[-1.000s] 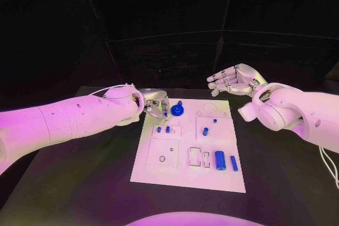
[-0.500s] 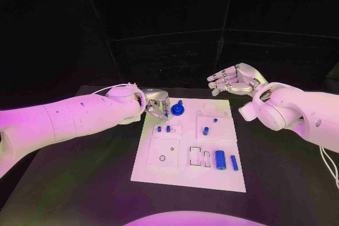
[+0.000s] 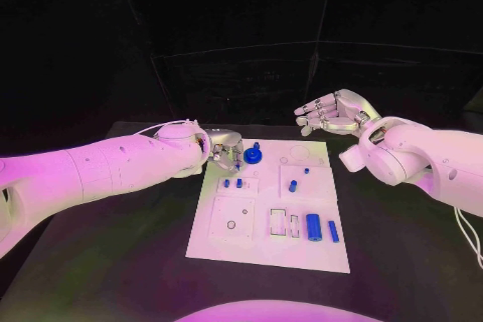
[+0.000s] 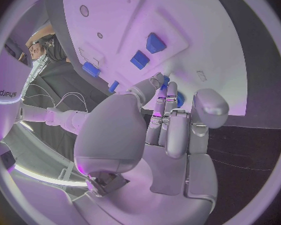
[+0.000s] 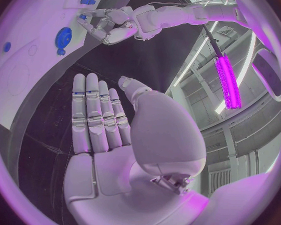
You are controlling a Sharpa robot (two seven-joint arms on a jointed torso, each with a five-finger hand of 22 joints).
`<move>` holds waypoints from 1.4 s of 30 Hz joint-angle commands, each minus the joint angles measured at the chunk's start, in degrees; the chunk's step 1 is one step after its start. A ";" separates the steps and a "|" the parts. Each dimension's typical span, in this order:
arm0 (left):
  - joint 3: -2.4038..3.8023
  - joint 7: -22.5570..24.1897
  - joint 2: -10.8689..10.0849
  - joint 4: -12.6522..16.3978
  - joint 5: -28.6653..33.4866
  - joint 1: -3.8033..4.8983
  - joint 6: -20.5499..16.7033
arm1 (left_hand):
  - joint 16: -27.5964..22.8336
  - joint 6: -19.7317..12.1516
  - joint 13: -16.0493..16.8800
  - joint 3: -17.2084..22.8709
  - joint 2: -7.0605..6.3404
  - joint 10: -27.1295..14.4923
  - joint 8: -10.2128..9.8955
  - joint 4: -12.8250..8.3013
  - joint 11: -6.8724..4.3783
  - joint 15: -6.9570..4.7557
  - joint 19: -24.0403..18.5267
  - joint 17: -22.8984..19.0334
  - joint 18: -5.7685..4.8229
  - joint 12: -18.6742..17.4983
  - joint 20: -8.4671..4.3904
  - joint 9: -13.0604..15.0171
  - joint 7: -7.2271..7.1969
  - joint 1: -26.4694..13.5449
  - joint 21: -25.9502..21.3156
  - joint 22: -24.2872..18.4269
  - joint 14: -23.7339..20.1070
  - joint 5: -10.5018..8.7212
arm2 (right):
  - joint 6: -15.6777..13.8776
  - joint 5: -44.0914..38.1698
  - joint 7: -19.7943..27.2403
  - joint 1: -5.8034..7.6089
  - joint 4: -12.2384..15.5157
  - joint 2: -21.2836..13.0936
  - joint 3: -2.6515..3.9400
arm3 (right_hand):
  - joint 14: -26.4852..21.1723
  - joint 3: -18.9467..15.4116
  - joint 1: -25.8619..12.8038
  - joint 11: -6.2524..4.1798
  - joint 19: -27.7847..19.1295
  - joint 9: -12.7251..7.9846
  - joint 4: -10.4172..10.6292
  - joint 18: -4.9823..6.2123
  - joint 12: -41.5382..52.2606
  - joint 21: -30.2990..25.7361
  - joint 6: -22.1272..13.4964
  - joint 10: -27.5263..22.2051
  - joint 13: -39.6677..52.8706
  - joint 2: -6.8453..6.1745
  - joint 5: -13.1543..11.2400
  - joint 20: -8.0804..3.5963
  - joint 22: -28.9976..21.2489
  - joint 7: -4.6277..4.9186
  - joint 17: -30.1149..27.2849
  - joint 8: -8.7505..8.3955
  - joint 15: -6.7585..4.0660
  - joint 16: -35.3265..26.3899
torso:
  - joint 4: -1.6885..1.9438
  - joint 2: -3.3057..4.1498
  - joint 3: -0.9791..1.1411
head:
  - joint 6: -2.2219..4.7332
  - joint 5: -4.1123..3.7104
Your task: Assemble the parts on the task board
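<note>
- Standing by the black tabletop [image 3: 121,266], I see the white task board [image 3: 271,255] lying in the middle, long side running away from the robot.
- The left hand [image 3: 223,153] hovers at the board's far left corner, just beside a round blue part [image 3: 253,155] with a knob. Its fingers [image 4: 168,110] lie together, pointing down at the board; whether they pinch anything I cannot tell.
- The right hand [image 3: 334,112] hangs in the air beyond the board's far right corner, fingers [image 5: 97,115] straight and side by side, thumb apart, holding nothing.
- Two small blue pegs [image 3: 232,184] stand in a raised block at the board's left.
- Another blue peg [image 3: 292,186] stands in the block to their right.
- A blue cylinder [image 3: 313,228] and a slimmer blue pin [image 3: 333,232] lie side by side at the near right.
</note>
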 commanded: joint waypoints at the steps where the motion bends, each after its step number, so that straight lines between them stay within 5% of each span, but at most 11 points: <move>1: -0.03 -0.71 0.05 -0.08 0.26 0.07 1.38 | 0.04 0.54 0.03 0.34 0.01 0.50 -0.42 -0.07 0.08 -0.30 0.39 -0.08 -0.55 -0.32 0.09 -0.06 0.00 -0.50 0.15 0.03 2.43 -0.17 | 0.03 0.19 0.14 0.13 0.09 0.02 0.04 | 0.28 -0.02 -0.40 0.07 0.14 0.07 -0.25 0.17 -0.01 -0.39 -0.39 -0.29 -0.07 0.20 0.33 0.16 -0.05 -0.12 -0.10 -0.18 0.11 -0.38 | 0.04 -0.05 0.00 | -0.10 -0.02; 25: -0.08 -0.46 0.53 -0.02 0.26 0.07 1.77 | 0.08 0.56 0.04 0.48 0.10 0.58 -0.50 -0.13 0.06 -0.31 0.38 -0.02 -0.57 -0.46 0.09 -0.06 0.01 -0.51 0.23 0.15 2.44 -0.19 | 0.07 0.19 0.16 0.13 0.04 0.20 0.04 | 0.28 -0.02 -0.40 0.07 0.14 0.07 -0.25 0.17 -0.01 -0.39 -0.39 -0.29 -0.07 0.20 0.33 0.16 -0.05 -0.12 -0.10 -0.18 0.11 -0.38 | 0.05 -0.03 0.01 | -0.18 0.00; 34: -0.08 -1.55 0.95 -0.64 0.26 0.06 3.13 | -0.08 -2.58 -0.18 1.29 -0.55 -1.77 -3.35 -0.38 1.13 0.51 -0.02 -0.69 -0.51 -3.51 0.63 -0.41 0.88 -1.70 -0.60 -0.41 2.29 -0.46 | 0.05 0.19 0.13 0.13 0.06 0.15 0.04 | 0.29 0.01 -0.43 0.08 0.16 0.06 -0.28 0.17 -0.02 -0.42 -0.40 -0.31 -0.08 0.22 0.33 0.16 -0.07 -0.12 -0.11 -0.19 0.11 -0.41 | 0.02 -0.06 0.01 | -0.23 -0.05; 42: -0.08 -1.71 0.91 -0.61 0.26 0.06 3.45 | -0.11 -2.81 -0.18 1.52 -0.88 -2.78 -3.96 -0.58 1.47 0.78 -0.48 -0.90 -0.25 -4.71 0.90 -0.33 1.04 -1.97 -1.95 -1.59 2.23 -0.50 | 0.04 0.19 0.10 0.13 0.06 0.13 0.04 | 0.28 0.02 -0.44 0.08 0.16 0.06 -0.29 0.17 -0.02 -0.43 -0.41 -0.33 -0.08 0.22 0.33 0.16 -0.08 -0.11 -0.11 -0.19 0.12 -0.42 | 0.12 -0.06 0.00 | -0.20 -0.04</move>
